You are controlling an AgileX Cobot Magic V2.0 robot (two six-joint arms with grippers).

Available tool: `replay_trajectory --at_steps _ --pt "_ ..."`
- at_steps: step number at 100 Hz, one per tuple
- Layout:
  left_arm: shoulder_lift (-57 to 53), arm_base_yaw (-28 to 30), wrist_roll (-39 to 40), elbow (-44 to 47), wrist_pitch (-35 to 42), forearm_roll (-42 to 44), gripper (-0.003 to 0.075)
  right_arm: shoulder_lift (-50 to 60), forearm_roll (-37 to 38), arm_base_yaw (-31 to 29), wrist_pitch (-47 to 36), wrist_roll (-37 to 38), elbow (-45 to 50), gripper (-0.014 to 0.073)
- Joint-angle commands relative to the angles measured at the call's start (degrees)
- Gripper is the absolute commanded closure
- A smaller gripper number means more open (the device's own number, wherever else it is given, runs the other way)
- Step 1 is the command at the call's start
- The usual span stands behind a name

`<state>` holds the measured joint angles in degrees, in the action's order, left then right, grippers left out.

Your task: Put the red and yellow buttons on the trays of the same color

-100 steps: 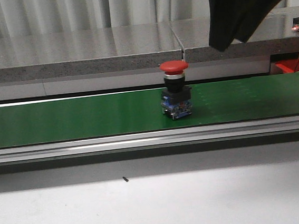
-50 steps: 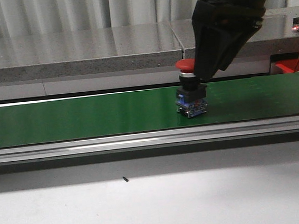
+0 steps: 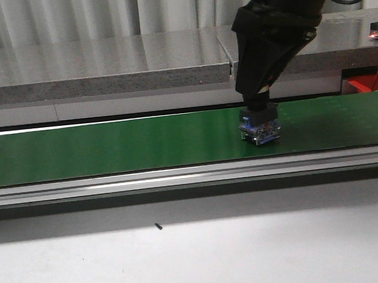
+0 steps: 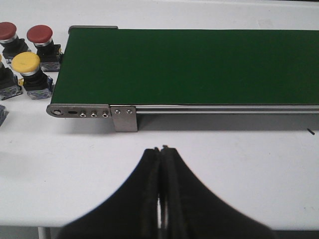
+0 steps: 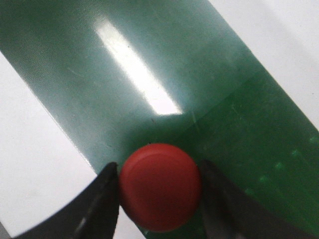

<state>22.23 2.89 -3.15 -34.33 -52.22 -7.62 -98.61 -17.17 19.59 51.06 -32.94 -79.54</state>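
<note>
Within the last second the red button [image 5: 160, 186] has been carried along the belt [image 3: 109, 148] toward 3 o'clock and bracketed by the lowered right gripper [image 5: 158, 199], just now clamped. Left gripper [image 4: 160, 199] is closed, empty.

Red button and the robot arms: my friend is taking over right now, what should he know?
Right tool: down over the red button on the green belt, fingers on both sides of its cap; they have just gripped it.
Left tool: shut, empty, over the white table.
More buttons by the belt's end: two red, a yellow.
Done: nothing on a tray; the red one is partly in view behind the belt, far right.
Left: lift this button, take it to the red tray, then the rest.
</note>
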Motion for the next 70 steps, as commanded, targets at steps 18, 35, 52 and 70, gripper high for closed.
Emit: replay_trajectory --at_steps 18,35,52,70 --pt "0.3 -0.4 0.0 -1.5 3.4 -0.9 0.0741 3.9 -1.4 -1.0 -2.5 -0.7 -1.3 0.0526" --pt "0.3 -0.4 0.0 -1.5 3.4 -0.9 0.0741 7.2 -1.4 -6.2 -4.2 -0.7 -1.3 0.0526" --pt "0.3 -0.4 0.0 -1.5 3.4 -0.9 0.0741 10.0 -1.4 -14.4 -7.4 -0.1 -1.3 0.0526" --pt "0.3 -0.4 0.0 -1.5 3.4 -0.9 0.0741 10.6 -1.5 -24.0 -11.0 0.3 -1.3 0.0526"
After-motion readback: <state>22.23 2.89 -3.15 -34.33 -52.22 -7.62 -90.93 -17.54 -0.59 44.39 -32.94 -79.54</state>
